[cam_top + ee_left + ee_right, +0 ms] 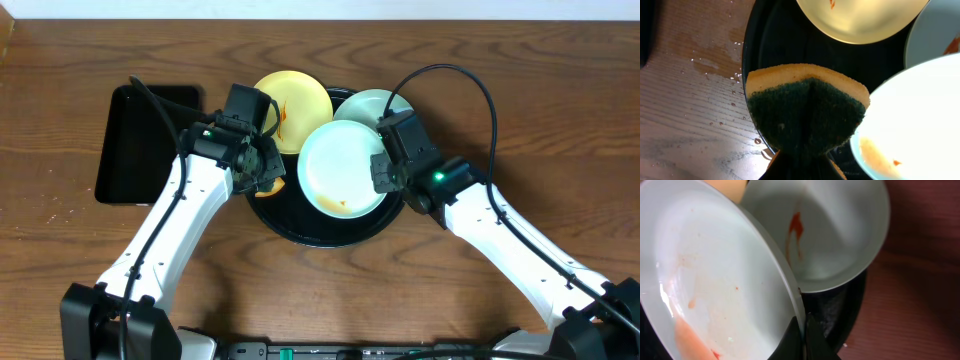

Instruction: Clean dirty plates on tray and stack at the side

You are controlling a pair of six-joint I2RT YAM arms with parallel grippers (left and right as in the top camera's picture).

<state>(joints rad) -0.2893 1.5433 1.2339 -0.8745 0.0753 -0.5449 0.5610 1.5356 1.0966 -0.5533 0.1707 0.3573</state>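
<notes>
Overhead: the round black tray (300, 228) sits mid-counter, and a smaller rectangular tray (140, 145) lies toward the counter's left edge. All three dirty plates are on or over the round tray. The yellow plate (295, 100) is at its far-left rim and the rear blue plate (368, 103) at its far-right. The front blue plate (338, 168) overlaps both, so it looks raised. The right claw (383, 172) is pinched on this plate's right rim. The left claw (265, 172) is clamped on a sponge (270, 185) just beside the plate's left rim, and is the nearer one to scrub. The sponge's coming move is probably toward the counter's right edge, onto the plate's face.

Left wrist: the sponge, green scourer side up on a yellow backing, hangs over the tray's left rim. The front blue plate is close on its right, with an orange smear near its lower lip. Only this view shows water beads on the counter (690, 100).

Right wrist: the two fingers (812, 340) are closed thin on the tilted plate's rim. Here too it can be seen that the rear blue plate lies beneath it with a red streak, uncleaned. The sponge is not in sight.
</notes>
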